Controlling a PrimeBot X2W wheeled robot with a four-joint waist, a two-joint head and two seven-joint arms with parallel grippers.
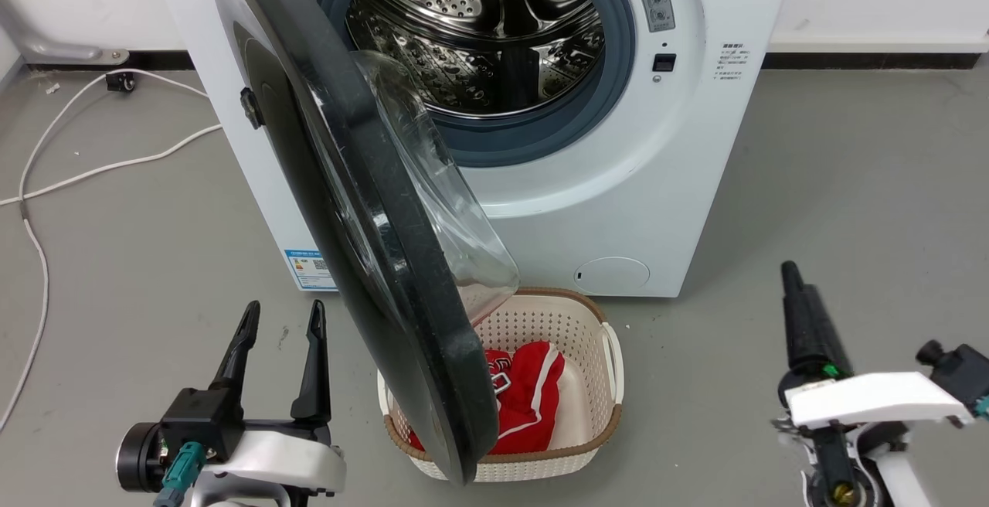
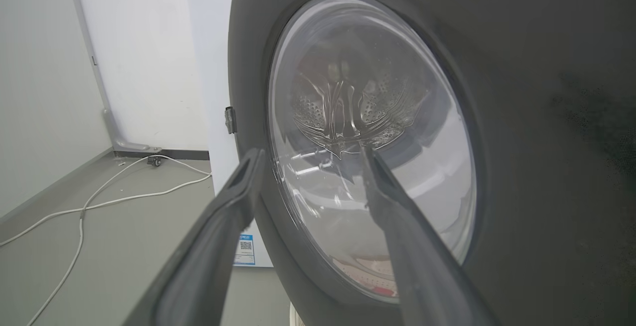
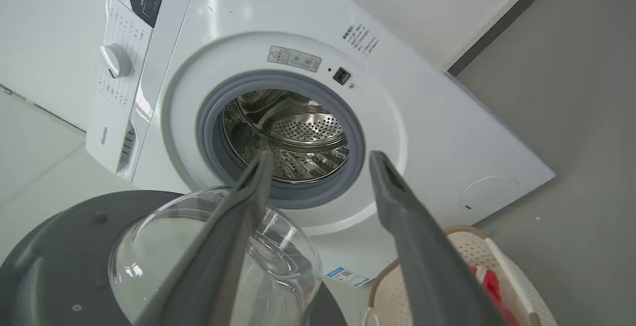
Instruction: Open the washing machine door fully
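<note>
**Item: front-loader door, part open**

Washing machine door [image 1: 371,205] stood roughly halfway out from the washing machine [image 1: 618,182]. Its hinge was at 9 o'clock of the drum opening, and its free edge hung over a basket [image 1: 610,352] holding a red garment [image 1: 533,391].

Left gripper [image 1: 283,307]: fingers apart, near the door's outer face at its 8 o'clock, gripping nothing.

Right gripper [image 3: 322,156]: fingers apart, empty, off at 4 o'clock.

Likely best handling: press steadily on the inner rim near the free edge, with the left arm out of the swing path.

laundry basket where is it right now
In the head view the laundry basket sits on the floor right in front of the washing machine, its left part hidden behind the lower edge of the open door, with a red garment inside.
</note>
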